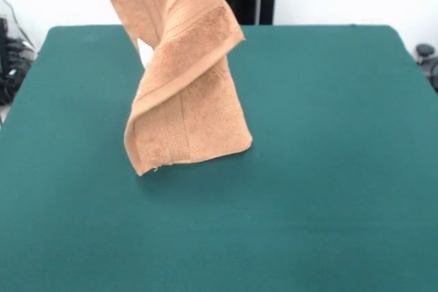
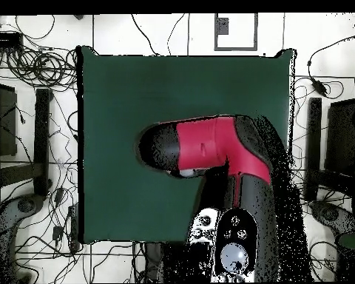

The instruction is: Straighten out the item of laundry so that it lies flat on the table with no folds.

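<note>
The item of laundry [image 1: 188,100], a tan terry towel with woven band stripes, hangs twisted above the table [image 1: 328,169]. Its top runs out past the picture's upper edge in the front view. Its lower hem rests on the green cloth left of centre. A white care tag [image 1: 145,52] shows at the towel's left side. In the overhead view the red and black arm [image 2: 210,144] reaches over the middle of the table [image 2: 121,96] and covers the towel. What holds the towel is hidden in both views.
Black stands and tangled cables [image 2: 40,74] lie on the floor around the table in the overhead view. The green cloth stretches wide on every side of the towel.
</note>
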### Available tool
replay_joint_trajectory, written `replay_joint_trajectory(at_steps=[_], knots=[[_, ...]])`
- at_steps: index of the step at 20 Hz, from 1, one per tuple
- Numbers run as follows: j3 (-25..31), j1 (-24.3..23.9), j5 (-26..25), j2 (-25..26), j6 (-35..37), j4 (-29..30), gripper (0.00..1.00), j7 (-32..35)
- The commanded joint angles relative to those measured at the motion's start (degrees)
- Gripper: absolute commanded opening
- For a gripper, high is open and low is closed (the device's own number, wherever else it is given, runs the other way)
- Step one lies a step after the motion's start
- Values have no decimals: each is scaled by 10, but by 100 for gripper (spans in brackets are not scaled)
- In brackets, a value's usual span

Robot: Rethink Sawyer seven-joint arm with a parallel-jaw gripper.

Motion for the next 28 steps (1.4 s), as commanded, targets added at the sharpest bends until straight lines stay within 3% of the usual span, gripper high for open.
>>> replay_joint_trajectory(at_steps=[1, 6, 14, 22, 28], knots=[[-45, 89, 9, 62, -90, 78, 0, 303], [-71, 125, 34, 83, -128, 86, 0, 361], [-129, 202, 56, 132, -97, 58, 0, 495], [-176, 269, 114, 183, -85, 36, 0, 640], [-196, 300, 160, 217, -87, 13, 0, 710]])
